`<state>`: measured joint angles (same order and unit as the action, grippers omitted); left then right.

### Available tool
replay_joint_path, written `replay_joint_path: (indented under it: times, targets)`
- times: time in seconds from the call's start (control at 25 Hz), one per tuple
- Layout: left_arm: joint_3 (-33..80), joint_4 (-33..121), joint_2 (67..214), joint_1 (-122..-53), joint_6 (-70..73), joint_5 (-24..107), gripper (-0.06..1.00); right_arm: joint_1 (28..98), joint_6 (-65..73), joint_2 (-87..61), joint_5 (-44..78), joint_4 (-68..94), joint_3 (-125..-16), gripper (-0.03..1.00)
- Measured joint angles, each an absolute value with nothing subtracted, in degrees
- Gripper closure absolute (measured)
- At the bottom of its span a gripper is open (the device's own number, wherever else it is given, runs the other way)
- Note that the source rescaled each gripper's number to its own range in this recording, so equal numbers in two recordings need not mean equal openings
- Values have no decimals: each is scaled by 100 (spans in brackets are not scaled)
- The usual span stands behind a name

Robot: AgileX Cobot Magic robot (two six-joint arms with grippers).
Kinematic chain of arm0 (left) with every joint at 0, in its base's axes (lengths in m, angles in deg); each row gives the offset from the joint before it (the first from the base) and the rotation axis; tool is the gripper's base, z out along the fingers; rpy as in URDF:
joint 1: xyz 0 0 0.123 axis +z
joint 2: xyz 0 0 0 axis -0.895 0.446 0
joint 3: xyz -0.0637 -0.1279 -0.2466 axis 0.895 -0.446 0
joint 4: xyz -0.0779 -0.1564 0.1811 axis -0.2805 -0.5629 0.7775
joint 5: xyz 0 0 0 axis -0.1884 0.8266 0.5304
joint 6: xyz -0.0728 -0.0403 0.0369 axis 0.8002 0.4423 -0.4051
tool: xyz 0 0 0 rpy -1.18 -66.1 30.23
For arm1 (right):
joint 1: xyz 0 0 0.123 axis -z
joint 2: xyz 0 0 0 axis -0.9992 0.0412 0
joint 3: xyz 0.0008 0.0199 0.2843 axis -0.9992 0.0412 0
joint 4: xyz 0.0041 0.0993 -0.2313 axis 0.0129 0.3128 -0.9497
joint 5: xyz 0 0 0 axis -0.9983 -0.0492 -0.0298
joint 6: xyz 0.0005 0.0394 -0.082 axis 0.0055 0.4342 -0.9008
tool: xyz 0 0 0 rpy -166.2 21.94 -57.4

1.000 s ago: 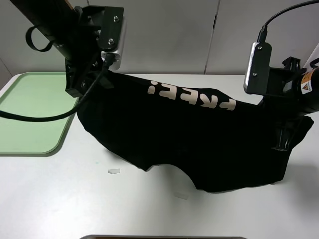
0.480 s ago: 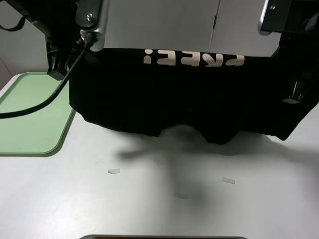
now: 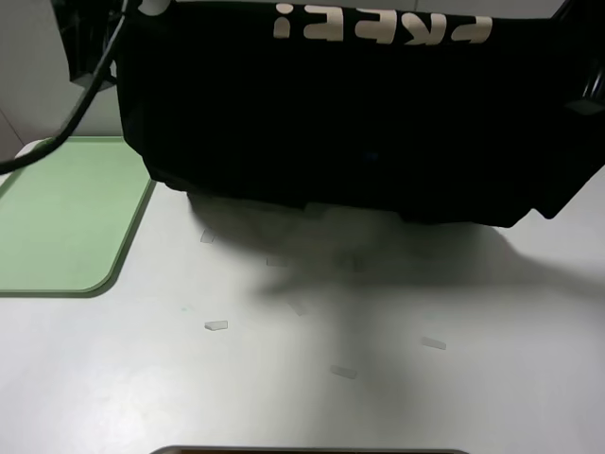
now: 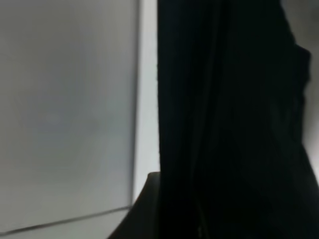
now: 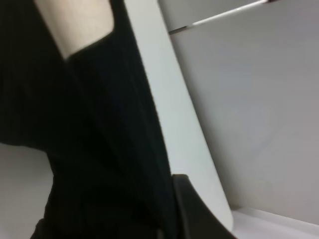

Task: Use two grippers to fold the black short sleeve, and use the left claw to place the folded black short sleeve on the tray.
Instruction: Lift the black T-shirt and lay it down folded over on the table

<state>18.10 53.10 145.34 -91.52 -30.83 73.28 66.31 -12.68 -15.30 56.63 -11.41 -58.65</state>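
The black short sleeve (image 3: 331, 123) hangs stretched in the air across the top of the exterior view. Its pale lettering (image 3: 378, 26) runs upside down along the upper edge, and its hem floats above the table. Both grippers are near the top edge of that view, one at each upper corner of the shirt. In the left wrist view black cloth (image 4: 234, 119) fills the right side above a dark finger (image 4: 144, 211). The right wrist view shows the cloth (image 5: 89, 149) beside a dark finger (image 5: 194, 216). The pale green tray (image 3: 57, 218) lies empty at the left.
A black cable (image 3: 76, 123) loops down from the left arm over the tray's far corner. Small pale scraps (image 3: 216, 325) (image 3: 434, 343) lie on the white table (image 3: 302, 397). A dark edge shows at the table's front.
Both arms have risen with the shirt: its lower part came off the table and now hangs free. The grippers have gone up towards the top of the exterior view.
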Motion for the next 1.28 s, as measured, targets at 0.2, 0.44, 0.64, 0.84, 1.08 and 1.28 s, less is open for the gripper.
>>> replay_joint_path:
  times: [0.2,0.44,0.64,0.84,1.08,1.28]
  targets:
    - [1805,5315,14418,-9152,-3083,6921,92,6631,-1268,-1530,5909,-1154,-6326,97]
    - [1805,5326,14184,-9162,-3083,6514,92,6631,-1268,-1530,6288,-1159,-6916,97]
    - [1805,5326,13993,-9174,-3083,6452,92,6619,-1268,-1542,6526,-1129,-7334,97]
    - [1805,5300,13799,-9179,-3083,6396,92,6613,-1268,-1794,6622,-1020,-7424,97]
    - [1805,5220,13584,-9192,-3083,6370,92,6613,-1268,-2260,6781,-820,-7442,97]
    - [1805,5124,13388,-9204,-3058,6404,92,6613,-1268,-2595,7084,-579,-7442,97]
